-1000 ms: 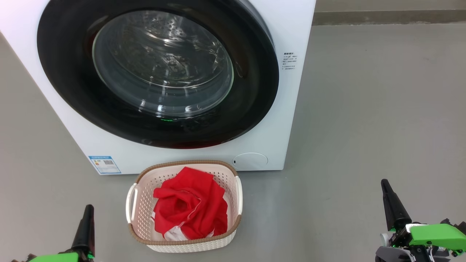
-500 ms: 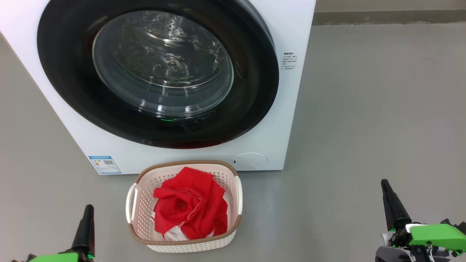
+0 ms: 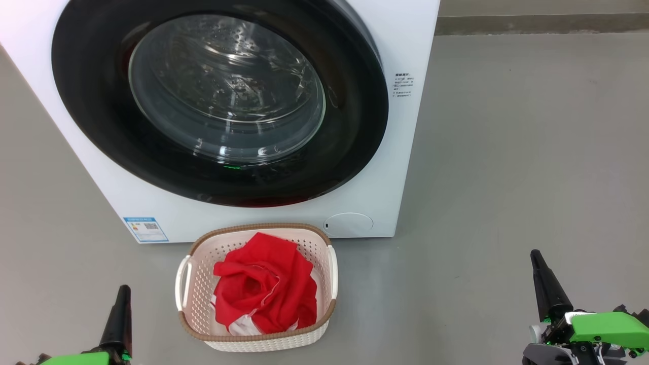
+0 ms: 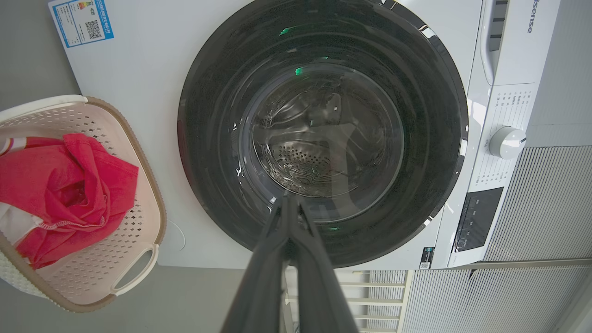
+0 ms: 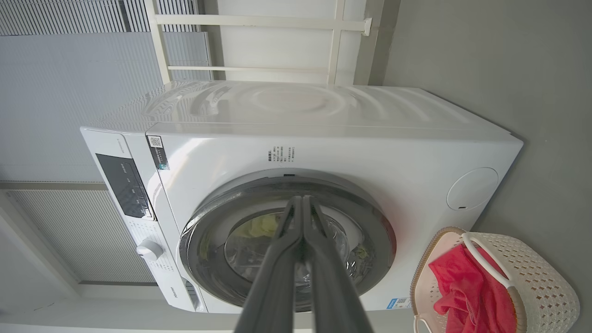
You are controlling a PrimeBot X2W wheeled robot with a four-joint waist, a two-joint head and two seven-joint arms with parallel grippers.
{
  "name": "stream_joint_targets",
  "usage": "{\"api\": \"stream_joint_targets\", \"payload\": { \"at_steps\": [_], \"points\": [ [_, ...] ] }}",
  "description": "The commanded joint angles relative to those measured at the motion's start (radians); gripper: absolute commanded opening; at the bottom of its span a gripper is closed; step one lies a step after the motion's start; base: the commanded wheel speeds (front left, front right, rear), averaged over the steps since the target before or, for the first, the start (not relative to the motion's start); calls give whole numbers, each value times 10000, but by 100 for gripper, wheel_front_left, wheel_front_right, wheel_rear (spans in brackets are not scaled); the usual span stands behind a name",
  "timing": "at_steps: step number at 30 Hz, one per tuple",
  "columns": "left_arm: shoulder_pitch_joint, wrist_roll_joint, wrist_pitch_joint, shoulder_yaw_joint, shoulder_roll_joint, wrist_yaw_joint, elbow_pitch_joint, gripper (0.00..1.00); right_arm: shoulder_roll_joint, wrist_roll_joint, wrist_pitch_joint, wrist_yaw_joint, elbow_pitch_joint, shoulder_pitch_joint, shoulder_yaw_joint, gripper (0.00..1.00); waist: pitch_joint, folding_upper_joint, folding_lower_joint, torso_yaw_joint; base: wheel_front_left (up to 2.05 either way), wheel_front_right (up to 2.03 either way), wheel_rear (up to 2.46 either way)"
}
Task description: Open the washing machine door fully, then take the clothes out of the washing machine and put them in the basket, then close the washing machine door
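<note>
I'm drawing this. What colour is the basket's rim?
Brown woven-look rim on the small cream perforated plastic basket; clearest in the head view.

From the head we look steeply down at the washing machine (image 3: 203, 215) and the basket (image 3: 263, 344) close below; both wrist views, rolled sideways, face that same machine and basket.

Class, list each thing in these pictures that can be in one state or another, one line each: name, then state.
washing machine door, closed against the washing machine.
clothes, bunched up inside the basket.
basket, upright on the floor in front of the machine, holding the clothes.
left gripper, jaws shut, holding nothing.
right gripper, jaws shut, holding nothing.
</note>
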Motion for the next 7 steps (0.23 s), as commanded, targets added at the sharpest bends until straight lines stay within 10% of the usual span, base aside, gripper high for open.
{"api": "stream_joint_targets", "payload": {
  "at_steps": [1,7],
  "points": [
    [-383,-34,34,313,154,-33,-199,0,-9,9,78,-9,-253,-98,223,0,0,0,0,0,0,0,0],
    [-383,-34,34,313,154,-33,-199,0,-9,8,79,-9,-253,-98,222,0,0,0,0,0,0,0,0]
  ]
}}
